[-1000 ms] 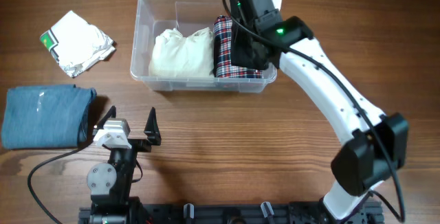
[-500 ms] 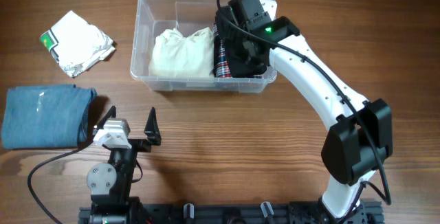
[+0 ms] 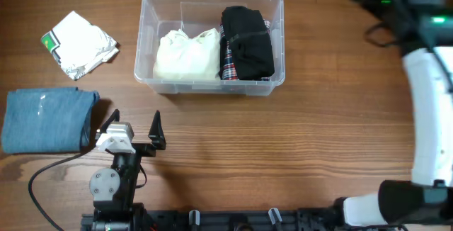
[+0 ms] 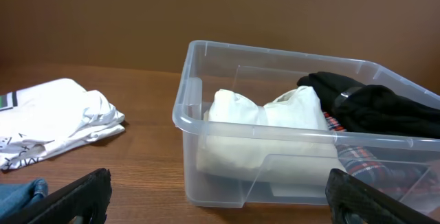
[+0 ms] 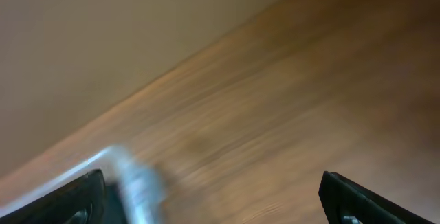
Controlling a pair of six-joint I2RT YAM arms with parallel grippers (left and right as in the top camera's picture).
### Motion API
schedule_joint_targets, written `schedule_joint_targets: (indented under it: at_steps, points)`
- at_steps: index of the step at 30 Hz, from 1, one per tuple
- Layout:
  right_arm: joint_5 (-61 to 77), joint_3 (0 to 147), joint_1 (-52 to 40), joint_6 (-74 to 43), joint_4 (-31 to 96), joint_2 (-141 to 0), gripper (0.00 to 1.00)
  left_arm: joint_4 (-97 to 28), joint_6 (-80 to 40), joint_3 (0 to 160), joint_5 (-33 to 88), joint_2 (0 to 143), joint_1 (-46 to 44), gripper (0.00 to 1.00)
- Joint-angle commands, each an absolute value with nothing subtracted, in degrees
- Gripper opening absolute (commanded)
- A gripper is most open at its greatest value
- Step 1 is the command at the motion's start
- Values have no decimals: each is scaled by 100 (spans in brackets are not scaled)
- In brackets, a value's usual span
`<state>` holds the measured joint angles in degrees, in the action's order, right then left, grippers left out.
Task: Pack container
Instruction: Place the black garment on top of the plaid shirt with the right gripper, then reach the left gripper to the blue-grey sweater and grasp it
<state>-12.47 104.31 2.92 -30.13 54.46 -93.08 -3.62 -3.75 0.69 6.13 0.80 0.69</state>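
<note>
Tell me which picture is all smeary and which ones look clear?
Right wrist view: smeary all over, the wood table streaked, with a pale blur low on the left that cannot be identified. Left wrist view: sharp, the container and its clothes crisp. Overhead view: clear and evenly lit, only the top end of the right arm a little soft.

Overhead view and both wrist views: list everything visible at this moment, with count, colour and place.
container: 1, clear plastic, far middle of the table
cream cloth: 1, cream, folded in the container's left half
black garment: 1, black, container's right half, on top
plaid cloth: 1, red and blue check, under the black garment
white cloth: 1, white with a green patch, crumpled left of the container
blue cloth: 1, blue, folded at the table's left edge
table: 1, brown wood
left gripper: 1, black, open, empty, near edge
right gripper: 1, black, open, empty, far right
</note>
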Motion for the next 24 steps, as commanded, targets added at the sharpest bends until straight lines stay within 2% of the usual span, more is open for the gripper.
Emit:
schedule_joint_targets:
  at_steps: [1,5,9,15,18,20,24]
  points:
    - [-888,10401,1332,-3063,5596,-9389,100,-375,-388,34,683,38,36,100]
    - [-884,10158,2071,-3430,5686,-9529,100,-370,-388,34,681,38,36,100]
    - [-886,10132,2108,-3557,5774,-9616,100,-261,-395,34,1081,38,36,100]
    - [-888,10132,2108,-3559,6005,-9616,100,-482,-1352,290,1326,163,38,100]
    - [-888,10132,2108,-3557,6005,-9616,100,-1096,-1422,1197,1328,895,38,100]
    - [-888,10132,2108,-3557,6005,-9616,100,-1739,-1422,2244,1352,1883,38,100]
    - [-888,10132,2108,-3559,6005,-9616,100,-4130,-1374,5448,1962,4499,36,100]
